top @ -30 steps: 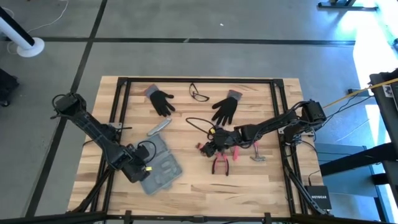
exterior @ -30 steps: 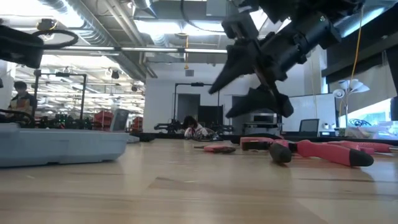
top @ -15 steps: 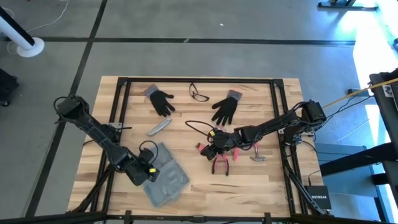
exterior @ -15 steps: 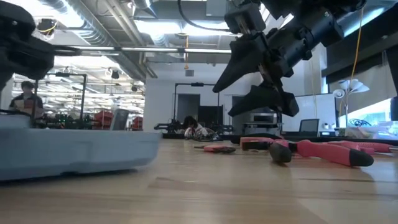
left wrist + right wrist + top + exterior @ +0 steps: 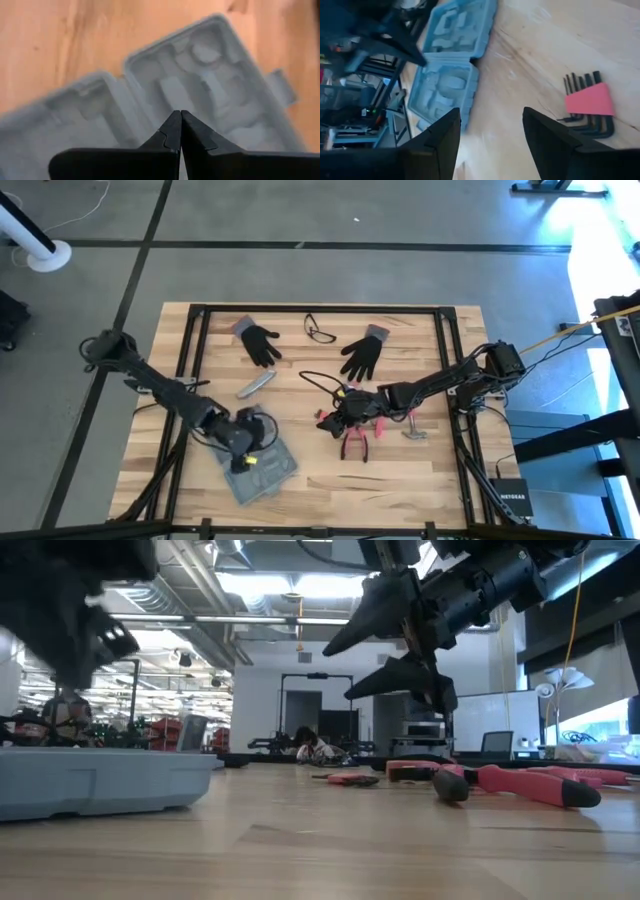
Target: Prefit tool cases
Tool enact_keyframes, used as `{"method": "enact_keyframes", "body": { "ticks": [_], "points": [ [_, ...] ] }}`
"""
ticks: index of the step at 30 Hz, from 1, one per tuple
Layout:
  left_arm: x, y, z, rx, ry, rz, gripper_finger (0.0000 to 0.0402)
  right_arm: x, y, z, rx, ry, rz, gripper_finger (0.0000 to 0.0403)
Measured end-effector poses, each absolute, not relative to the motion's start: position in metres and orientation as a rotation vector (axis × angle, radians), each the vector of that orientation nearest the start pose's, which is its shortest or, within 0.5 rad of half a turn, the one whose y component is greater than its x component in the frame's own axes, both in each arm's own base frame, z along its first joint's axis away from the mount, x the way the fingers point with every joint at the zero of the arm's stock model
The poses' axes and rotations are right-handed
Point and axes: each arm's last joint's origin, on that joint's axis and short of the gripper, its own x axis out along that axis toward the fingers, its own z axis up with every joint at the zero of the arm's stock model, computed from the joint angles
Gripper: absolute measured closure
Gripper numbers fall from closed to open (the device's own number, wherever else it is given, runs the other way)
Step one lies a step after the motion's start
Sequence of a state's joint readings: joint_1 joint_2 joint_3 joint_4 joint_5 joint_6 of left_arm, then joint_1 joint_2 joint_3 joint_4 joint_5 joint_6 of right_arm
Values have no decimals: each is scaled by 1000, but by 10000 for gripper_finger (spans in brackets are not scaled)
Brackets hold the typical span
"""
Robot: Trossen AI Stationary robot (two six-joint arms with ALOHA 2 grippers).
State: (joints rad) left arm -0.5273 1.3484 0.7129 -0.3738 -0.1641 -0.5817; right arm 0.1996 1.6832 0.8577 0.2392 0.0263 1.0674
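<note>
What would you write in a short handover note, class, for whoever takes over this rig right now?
Left gripper: jaws shut, empty, over the tool case.
Right gripper: jaws open, empty, above the hex key set and pink pliers.
Done: case lies open on the table's left front, recesses up and apparently empty.
Left: pick up the tools and fit them in.

Matt plastic tool case [image 5: 262,466]; wooden table [image 5: 420,470]

L gripper [image 5: 243,442] moved over tool case [image 5: 262,467], case slid a little toward the front
</note>
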Motion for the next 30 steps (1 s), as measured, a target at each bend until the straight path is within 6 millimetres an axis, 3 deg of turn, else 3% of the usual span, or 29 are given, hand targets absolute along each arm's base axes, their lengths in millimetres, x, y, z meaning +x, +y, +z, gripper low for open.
{"method": "enact_keyframes", "body": {
  "ticks": [3,10,20,24,30],
  "points": [
    [225,-112,178,-94,997,-83,401,332,73,175,981,595,-172,199],
    [235,-104,167,79,1041,-365,401,327,93,175,1006,557,-231,199],
    [248,-98,141,177,1088,-471,401,317,118,176,1061,444,-350,199],
    [257,-95,136,158,1052,-442,401,315,124,176,1083,424,-366,199],
    [264,-70,136,18,1067,-105,401,313,127,176,1091,411,-374,199]
  ]
}}
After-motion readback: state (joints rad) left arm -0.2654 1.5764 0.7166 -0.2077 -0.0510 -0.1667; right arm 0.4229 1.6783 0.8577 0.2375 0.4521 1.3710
